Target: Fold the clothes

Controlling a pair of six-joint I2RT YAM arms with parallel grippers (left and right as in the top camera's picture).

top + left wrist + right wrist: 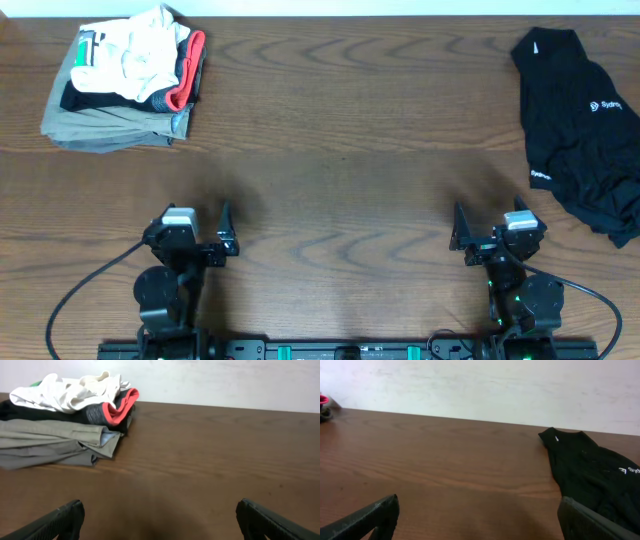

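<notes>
The white T-shirt [140, 48] lies crumpled on top of a folded stack at the far left of the table, a bit of green showing at its left edge. It also shows in the left wrist view [65, 392]. My left gripper [196, 228] is open and empty near the front edge, well short of the shirt; its fingers frame bare wood in the left wrist view [160, 520]. My right gripper [490, 228] is open and empty at the front right, and also frames bare wood in the right wrist view [480, 517].
The folded beige, black and grey-red stack [100, 125] sits under the shirt. A black top with small white logos [580, 120] lies at the far right, also in the right wrist view [590, 475]. The wooden table [340, 150] spreads between them.
</notes>
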